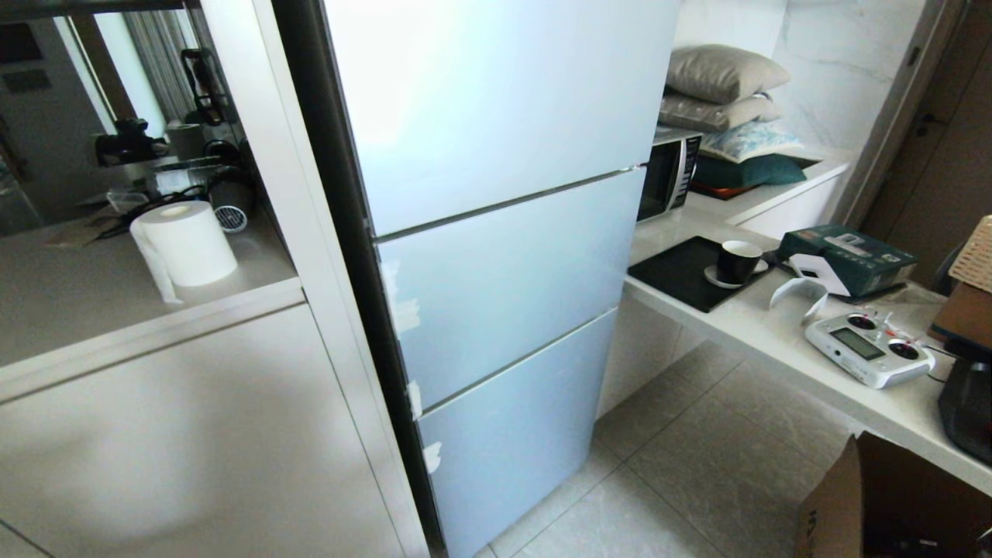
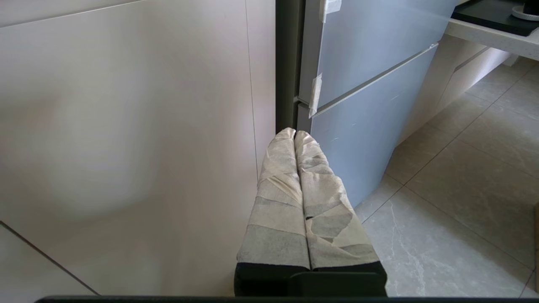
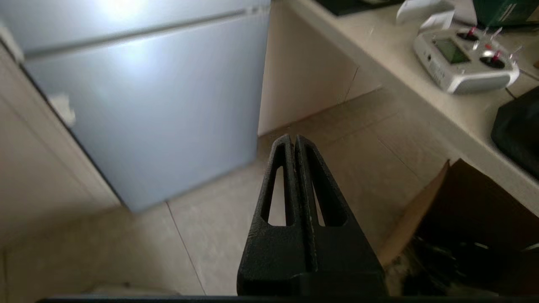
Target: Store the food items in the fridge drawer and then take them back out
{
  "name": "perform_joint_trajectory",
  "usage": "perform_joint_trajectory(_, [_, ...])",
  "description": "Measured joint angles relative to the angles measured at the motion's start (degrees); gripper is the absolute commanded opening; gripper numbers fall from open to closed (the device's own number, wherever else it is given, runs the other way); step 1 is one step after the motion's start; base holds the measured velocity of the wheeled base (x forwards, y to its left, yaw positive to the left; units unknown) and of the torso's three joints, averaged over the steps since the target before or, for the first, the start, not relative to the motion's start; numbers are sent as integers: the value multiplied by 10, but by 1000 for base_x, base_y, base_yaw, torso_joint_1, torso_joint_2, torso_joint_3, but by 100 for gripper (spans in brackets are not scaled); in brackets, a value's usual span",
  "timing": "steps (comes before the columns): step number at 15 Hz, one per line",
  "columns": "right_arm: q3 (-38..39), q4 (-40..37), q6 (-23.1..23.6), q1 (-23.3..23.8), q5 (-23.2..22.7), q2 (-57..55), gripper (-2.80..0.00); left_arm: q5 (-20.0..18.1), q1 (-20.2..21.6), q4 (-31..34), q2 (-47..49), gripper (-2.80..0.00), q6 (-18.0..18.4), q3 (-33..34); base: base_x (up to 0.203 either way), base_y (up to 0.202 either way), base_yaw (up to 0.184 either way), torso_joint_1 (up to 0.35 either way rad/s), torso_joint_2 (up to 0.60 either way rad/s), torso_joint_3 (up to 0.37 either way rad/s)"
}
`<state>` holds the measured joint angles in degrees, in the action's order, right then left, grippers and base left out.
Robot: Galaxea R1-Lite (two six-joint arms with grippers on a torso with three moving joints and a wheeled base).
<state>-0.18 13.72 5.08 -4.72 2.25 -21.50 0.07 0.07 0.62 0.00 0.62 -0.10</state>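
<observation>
The fridge (image 1: 496, 256) is standing fully closed at twelve o'clock, hiding the drawer and food. The left gripper (image 2: 294, 134) and right gripper (image 3: 293, 136) are hanging low with fingers pressed together, holding nothing, the right one moving.

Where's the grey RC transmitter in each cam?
Head: RC transmitter lies on the white counter, right side of the picture.
Left wrist: not in it.
Right wrist: same transmitter, upper right, on the counter's edge.
Shared landmark: the fridge's bottom door, shut in all three.
</observation>
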Motion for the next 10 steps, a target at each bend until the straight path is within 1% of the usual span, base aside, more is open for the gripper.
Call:
perform_joint_trajectory(2, [0,-86,15,22,-28,83,-280,0,0,0,0,-280,0,0,0,0,0,0,0,0])
perform_joint_trajectory(4, [0,-130,21,36,-44,155,-280,0,0,0,0,-280,0,0,0,0,0,0,0,0])
perform_joint_trajectory(5, [0,-135,13,40,-40,175,-280,0,0,0,0,-280,0,0,0,0,0,0,0,0])
perform_joint_trajectory(6, [0,-135,-4,43,-32,189,-280,0,0,0,0,-280,0,0,0,0,0,0,0,0])
perform_joint_trajectory(10, [2,-135,10,45,-31,213,-280,0,0,0,0,-280,0,0,0,0,0,0,0,0])
